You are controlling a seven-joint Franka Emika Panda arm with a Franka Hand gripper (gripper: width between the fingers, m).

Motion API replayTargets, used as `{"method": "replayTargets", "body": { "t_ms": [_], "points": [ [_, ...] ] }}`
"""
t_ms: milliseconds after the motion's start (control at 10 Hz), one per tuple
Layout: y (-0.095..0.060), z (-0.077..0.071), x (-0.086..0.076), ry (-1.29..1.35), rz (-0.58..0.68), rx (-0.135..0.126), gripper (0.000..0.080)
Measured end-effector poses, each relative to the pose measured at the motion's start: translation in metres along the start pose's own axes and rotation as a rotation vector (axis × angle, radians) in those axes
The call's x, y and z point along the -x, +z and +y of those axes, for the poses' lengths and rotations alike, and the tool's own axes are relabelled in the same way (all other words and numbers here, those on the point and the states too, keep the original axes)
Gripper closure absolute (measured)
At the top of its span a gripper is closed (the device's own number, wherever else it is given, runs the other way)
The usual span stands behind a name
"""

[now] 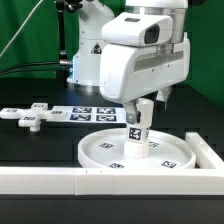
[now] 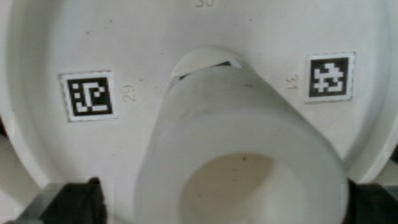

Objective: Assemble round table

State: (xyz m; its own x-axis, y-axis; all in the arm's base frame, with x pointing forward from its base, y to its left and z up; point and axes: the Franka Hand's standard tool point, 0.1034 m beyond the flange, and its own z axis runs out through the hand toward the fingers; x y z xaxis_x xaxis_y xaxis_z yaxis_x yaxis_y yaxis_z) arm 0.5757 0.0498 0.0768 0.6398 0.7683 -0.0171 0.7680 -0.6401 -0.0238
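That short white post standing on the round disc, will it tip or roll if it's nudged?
The post stands upright in the disc's socket, so a sideways nudge would probably not tip it. Though cylindrical, it would likely not roll, as the socket holds it upright.

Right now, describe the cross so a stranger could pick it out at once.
From the big disc, follow the marker board toward the exterior view's left. Past its end the cross lies flat on the black table, the only part with arms.

The arm is glossy white with bulky rounded casings and a grey wrist block; the end effector ends in black fingertips.
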Motion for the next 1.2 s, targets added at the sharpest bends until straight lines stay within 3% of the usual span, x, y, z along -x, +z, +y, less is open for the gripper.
{"method": "replayTargets", "body": {
  "t_ms": [500,1200],
  "points": [
    [0.001,0.006,0.003,-0.458,-0.019,0.016,0.0151],
    [0.005,0.008,0.012,-0.784,-0.045,0.012,0.0151]
  ]
}}
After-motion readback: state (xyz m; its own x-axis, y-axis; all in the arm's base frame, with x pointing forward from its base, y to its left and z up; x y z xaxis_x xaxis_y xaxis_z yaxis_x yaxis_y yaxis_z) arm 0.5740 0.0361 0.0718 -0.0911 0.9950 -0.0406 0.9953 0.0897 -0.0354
